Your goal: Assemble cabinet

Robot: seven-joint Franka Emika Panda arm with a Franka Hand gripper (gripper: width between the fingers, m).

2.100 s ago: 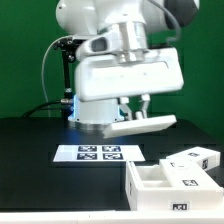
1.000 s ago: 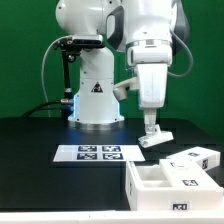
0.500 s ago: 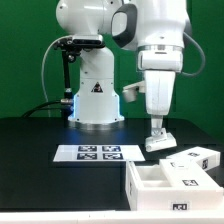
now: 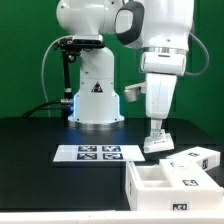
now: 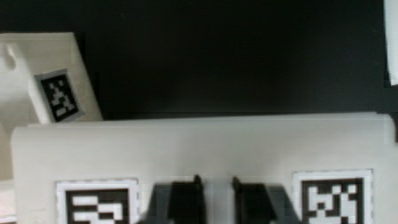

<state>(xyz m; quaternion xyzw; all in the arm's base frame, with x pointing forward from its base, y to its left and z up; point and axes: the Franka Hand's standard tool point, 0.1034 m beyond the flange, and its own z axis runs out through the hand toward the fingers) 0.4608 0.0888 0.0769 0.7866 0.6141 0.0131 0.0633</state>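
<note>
My gripper (image 4: 157, 133) hangs from the arm at the exterior view's right, pointing down and shut on a flat white cabinet panel (image 4: 156, 146), which it holds just above the black table. In the wrist view the panel (image 5: 205, 150) fills the middle, with two square tags, and my gripper (image 5: 214, 203) has its dark fingers (image 5: 178, 200) pinching the panel's raised grip between the tags. The open white box-shaped cabinet body (image 4: 150, 182) lies at the front right, below the held panel. Another tagged white panel (image 4: 196, 157) rests by its far right side.
The marker board (image 4: 98, 153) lies flat on the table, left of the held panel. The robot's white base (image 4: 95, 95) stands behind it. In the wrist view a tagged white part (image 5: 50, 82) lies on the table beyond the held panel.
The gripper has swivelled round, still pointing down, taking the panel to the right and down. Over the last half second almost nothing has moved.
</note>
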